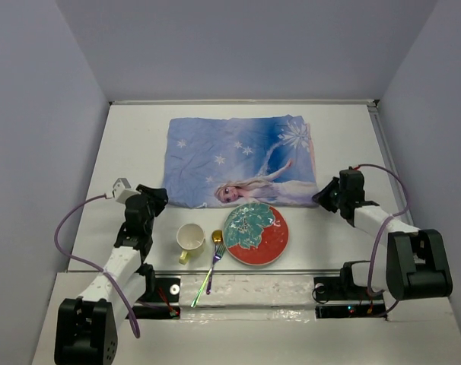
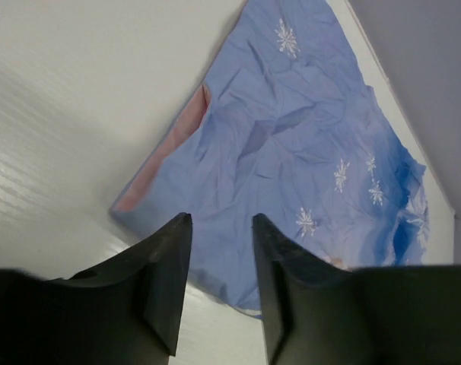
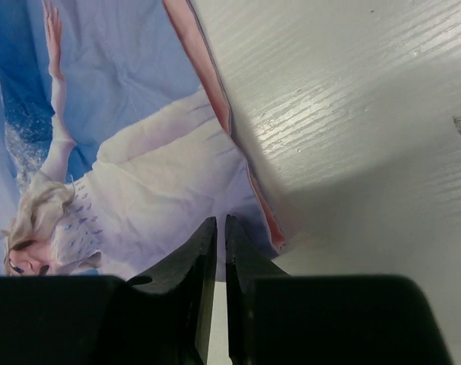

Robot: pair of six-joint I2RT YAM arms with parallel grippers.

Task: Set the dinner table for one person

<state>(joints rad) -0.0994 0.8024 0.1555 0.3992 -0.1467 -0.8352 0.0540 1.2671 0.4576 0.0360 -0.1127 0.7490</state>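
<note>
The dinner table (image 1: 131, 152) is a wide white tabletop. A blue princess-print cloth mat (image 1: 242, 160) lies flat on its far middle. A red plate with a teal flower (image 1: 255, 234), a cream cup (image 1: 190, 238), a gold spoon (image 1: 217, 237) and an iridescent fork (image 1: 209, 280) sit near the front edge. My left gripper (image 1: 156, 199) is open and empty, low over the mat's near left corner (image 2: 291, 152). My right gripper (image 1: 322, 196) has its fingers almost together with nothing seen between them, tips at the mat's near right corner (image 3: 139, 152).
Grey walls enclose the table on the left, the back and the right. A raised white rail runs along the front edge by the arm bases (image 1: 238, 285). Bare tabletop shows left of the mat (image 2: 78, 91) and right of it (image 3: 352, 114).
</note>
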